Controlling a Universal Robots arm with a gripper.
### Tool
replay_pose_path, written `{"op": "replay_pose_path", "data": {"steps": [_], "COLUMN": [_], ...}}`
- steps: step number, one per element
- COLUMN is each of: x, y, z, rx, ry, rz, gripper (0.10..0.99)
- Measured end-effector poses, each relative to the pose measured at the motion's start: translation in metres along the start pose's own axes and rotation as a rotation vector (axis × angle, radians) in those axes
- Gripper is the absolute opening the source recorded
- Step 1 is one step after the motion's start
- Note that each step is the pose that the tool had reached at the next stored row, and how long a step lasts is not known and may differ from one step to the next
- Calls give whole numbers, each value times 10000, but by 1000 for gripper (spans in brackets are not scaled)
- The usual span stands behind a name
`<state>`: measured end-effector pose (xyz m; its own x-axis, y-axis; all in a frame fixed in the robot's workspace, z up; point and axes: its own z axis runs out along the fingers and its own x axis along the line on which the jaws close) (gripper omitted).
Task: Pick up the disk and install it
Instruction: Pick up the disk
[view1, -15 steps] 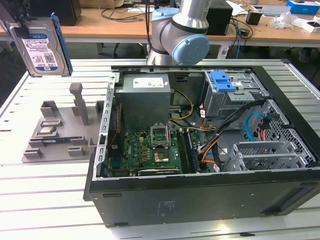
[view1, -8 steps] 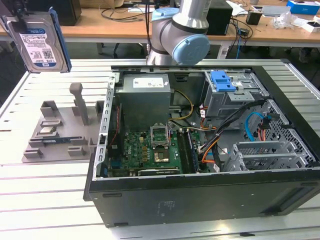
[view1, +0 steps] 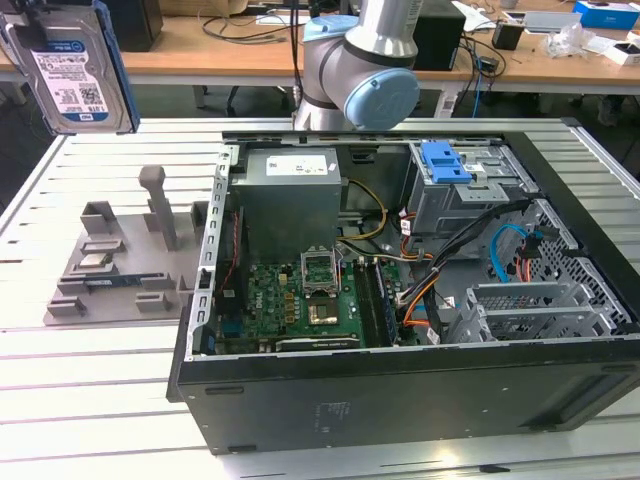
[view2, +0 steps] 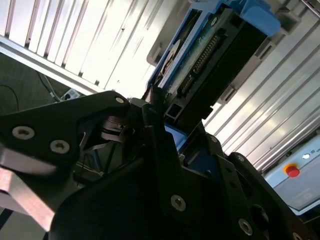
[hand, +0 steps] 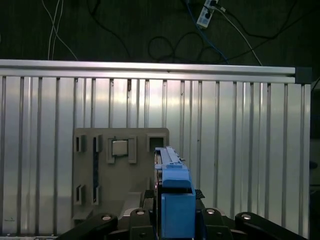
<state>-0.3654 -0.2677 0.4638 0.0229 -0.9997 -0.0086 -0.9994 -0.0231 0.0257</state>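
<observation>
While the disk (view1: 72, 70) hangs well clear of the computer case (view1: 400, 392), the claw (hand: 174, 212) grips it — picked up, not yet installed.

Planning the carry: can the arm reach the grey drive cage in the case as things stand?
Probably yes. The case lies open upward, and only a blue clip sits on the drive cage; cables run close beside it. The gripper holds the disk off to the exterior view's left.
</observation>
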Motion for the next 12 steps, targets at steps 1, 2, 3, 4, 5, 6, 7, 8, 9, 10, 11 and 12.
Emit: {"op": "replay_pose_path", "data": {"steps": [1,2,3,4,5,6,7,8,9,10,11,12], "x": [-1,-2,-3,-4,-5,-6,-7,-8,-9,-10,-11,-11], "y": [1,1,1,2,2,3,3,4,4,5,5,6], "z": [-24,-42,-61,-78,-96,-114,-139,-157,-187,-206,-221,-243], "rx": [0,0,-1,-1,0,0,-1,0,0,-1,0,1], "ry": [0,0,0,0,0,0,0,0,0,0,0,0], "rz": [0,0,-1,0,0,0,0,0,-1,-1,0,0], "gripper": [369,369,369,369,369,369,369,369,369,369,369,369]}}
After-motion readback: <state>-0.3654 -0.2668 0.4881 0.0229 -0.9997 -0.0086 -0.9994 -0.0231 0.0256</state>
